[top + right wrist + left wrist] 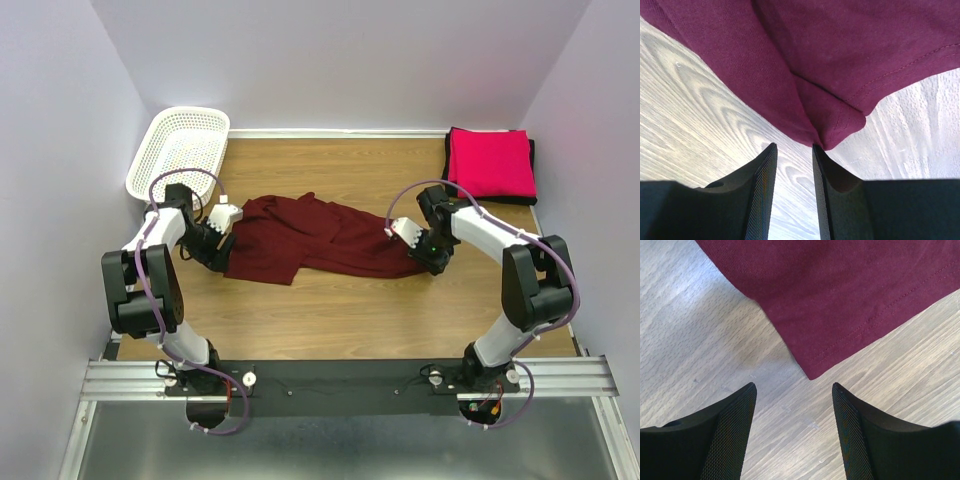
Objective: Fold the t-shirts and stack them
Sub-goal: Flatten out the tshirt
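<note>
The wooden table (350, 310) bears a maroon t-shirt (300, 235), a white basket (180, 150) and a mostly covered black t-shirt (534, 160).

We see the maroon t-shirt (315, 238) lying crumpled near the white basket (180, 150), to its right. Far right of the basket, a folded pink-red t-shirt (490, 162) tops a black one (449, 150).

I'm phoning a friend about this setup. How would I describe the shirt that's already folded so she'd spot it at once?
Look at the wooden table and go to its far right corner. There a bright pink-red t-shirt lies folded into a neat square on a black one showing at its edges. The dark maroon t-shirt in the middle is spread out and rumpled.
</note>
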`<state>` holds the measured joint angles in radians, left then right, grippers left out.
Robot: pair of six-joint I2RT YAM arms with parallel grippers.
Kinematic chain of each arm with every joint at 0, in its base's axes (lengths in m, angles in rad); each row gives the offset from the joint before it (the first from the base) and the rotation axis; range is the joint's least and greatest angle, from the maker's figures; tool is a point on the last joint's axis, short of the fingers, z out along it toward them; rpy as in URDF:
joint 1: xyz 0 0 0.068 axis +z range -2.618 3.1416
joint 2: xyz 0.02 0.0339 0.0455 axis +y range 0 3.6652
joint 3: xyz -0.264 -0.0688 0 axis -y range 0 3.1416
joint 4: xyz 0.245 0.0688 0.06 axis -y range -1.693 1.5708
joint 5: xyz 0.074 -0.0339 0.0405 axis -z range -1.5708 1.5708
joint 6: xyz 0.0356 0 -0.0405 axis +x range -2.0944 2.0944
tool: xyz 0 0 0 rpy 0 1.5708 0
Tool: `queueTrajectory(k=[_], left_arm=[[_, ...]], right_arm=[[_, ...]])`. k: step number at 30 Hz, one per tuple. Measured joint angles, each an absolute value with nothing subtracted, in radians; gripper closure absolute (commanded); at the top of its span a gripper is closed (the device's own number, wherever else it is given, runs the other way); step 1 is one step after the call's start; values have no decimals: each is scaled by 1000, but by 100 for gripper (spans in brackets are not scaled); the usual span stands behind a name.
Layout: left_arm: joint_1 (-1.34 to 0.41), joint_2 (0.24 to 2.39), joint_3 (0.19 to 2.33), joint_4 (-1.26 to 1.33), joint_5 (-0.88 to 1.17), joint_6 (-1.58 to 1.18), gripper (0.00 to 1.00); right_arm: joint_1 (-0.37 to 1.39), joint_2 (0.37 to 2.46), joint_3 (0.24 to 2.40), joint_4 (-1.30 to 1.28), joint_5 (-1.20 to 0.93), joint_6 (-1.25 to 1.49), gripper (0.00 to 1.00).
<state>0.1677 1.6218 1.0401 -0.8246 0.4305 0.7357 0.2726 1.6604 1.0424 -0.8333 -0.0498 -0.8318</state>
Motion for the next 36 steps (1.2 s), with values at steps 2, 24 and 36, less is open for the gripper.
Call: queueTrajectory(k=[2,24,36], left_arm=[[168,1625,1040,-825,430,735,30],[168,1626,1023,-816,419,736,34],[163,1551,1007,-832,415,767,36]], right_arm=[[273,1663,1042,-835,-50,-834,59],[260,1686,990,-733,14,-872,99],[260,1626,1067,-865,-28,-859,99]])
